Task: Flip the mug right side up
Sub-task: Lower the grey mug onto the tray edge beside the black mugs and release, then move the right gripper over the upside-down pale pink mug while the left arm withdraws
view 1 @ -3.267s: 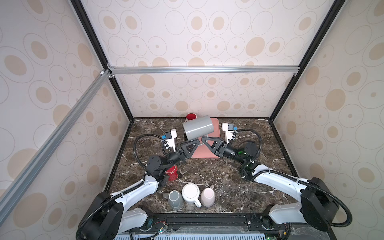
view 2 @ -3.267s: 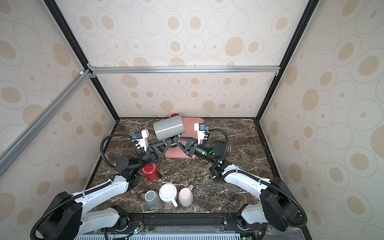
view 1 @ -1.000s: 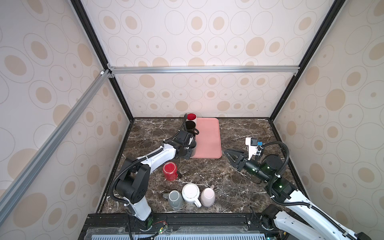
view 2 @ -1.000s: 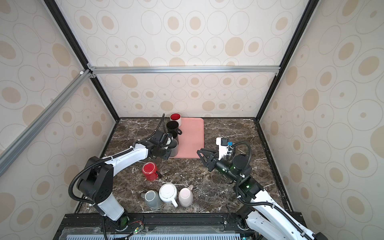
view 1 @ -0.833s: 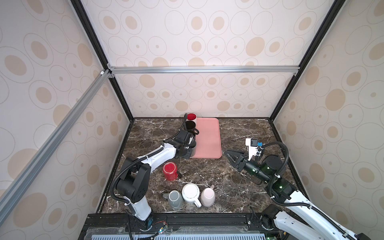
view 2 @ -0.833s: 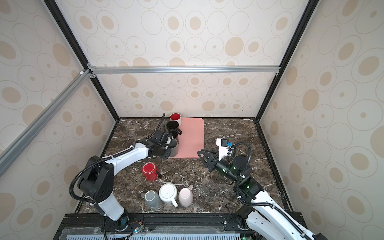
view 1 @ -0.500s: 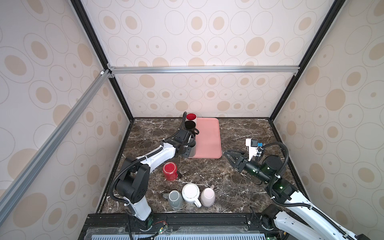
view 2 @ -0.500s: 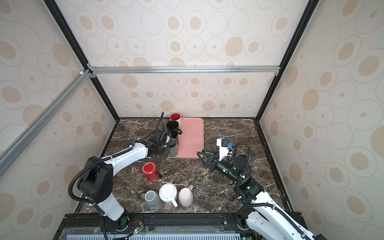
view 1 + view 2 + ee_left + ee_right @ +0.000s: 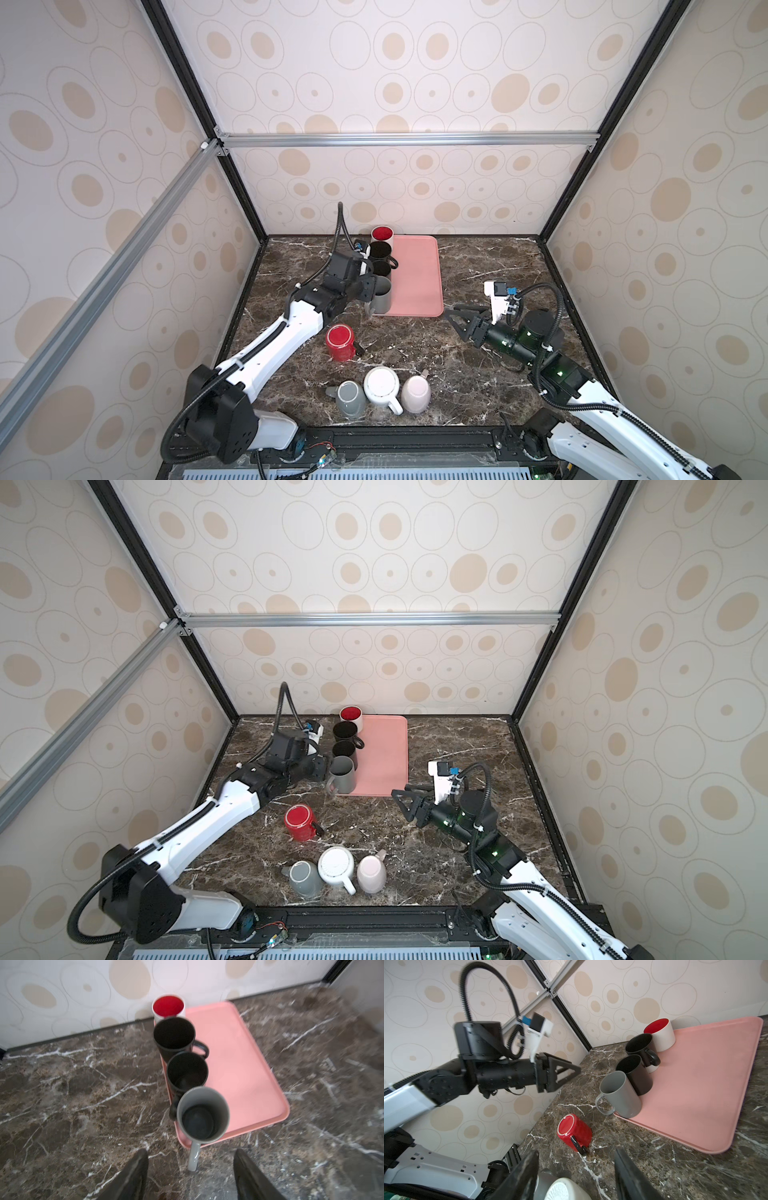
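The left gripper [image 9: 190, 1153] stands spread and empty by the handle of the grey mug [image 9: 202, 1113]. The mug is released mouth up on the pink tray's [image 9: 239, 1064] near left corner, beside a black mug [image 9: 187, 1072]. The right gripper [image 9: 451, 311], also spread and empty, waits off the tray's near right corner. Seconds earlier both grippers held this mug aloft, sideways.

Our left arm [image 9: 286, 332] reaches from its near-left base toward the far middle of the scene. There the left gripper [image 9: 366, 292] points right, held off the table, with its jaws standing apart. Our right arm [image 9: 590, 399] comes up from the near-right corner and bends leftward. The right gripper [image 9: 451, 312] is held high and aims left toward the middle, its dark fingers [image 9: 525, 1169] also spread wide.
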Controlling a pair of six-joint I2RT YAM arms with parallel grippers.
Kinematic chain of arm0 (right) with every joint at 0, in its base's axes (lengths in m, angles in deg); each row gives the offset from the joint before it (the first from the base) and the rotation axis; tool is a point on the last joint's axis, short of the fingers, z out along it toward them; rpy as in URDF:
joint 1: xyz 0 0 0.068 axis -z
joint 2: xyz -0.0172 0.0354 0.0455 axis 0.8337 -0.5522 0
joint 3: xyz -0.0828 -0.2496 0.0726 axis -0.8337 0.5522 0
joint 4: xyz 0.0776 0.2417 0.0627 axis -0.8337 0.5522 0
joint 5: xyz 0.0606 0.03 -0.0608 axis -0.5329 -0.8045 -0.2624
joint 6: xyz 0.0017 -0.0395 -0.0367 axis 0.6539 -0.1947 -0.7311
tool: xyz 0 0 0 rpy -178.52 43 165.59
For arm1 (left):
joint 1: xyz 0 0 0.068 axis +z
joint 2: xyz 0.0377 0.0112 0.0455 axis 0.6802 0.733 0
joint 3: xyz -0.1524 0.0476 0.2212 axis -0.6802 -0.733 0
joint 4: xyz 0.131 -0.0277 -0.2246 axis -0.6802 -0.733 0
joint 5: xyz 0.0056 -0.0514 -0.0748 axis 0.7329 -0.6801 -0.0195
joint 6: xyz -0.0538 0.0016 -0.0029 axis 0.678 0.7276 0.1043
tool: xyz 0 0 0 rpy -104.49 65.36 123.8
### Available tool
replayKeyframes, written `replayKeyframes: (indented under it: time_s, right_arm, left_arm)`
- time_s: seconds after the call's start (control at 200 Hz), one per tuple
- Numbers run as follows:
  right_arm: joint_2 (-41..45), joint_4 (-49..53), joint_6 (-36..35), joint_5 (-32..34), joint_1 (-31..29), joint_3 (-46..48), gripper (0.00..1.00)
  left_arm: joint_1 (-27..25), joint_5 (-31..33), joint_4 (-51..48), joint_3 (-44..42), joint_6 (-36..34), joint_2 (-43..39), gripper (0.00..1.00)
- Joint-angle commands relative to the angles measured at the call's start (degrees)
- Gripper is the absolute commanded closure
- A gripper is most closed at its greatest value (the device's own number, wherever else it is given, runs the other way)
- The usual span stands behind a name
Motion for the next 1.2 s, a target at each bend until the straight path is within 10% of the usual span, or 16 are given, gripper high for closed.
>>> replayKeyframes:
  time_s: [0.0, 0.31, 0.73, 1.195]
  right_arm:
    - [-2.0, 3.1, -2.7, -3.9, 0.2, -1.5, 0.39]
    - [-6.9, 14.4, -10.0, 0.7, -8.8, -3.4, 0.36]
    - [-21.4, 33.6, -23.4, 15.7, -29.0, -14.4, 0.14]
    - [-28.3, 38.5, -16.8, 30.9, -35.0, -15.0, 0.1]
  left_arm:
    - [0.2, -4.8, 6.4, -3.1, 4.3, -4.6, 0.28]
    - [0.2, -9.5, 19.8, -14.0, 11.2, -14.6, 0.01]
    - [0.2, -12.6, 22.0, -18.0, 13.0, -16.8, 0.01]
    - [0.2, -13.7, 22.0, -18.7, 12.4, -15.3, 0.0]
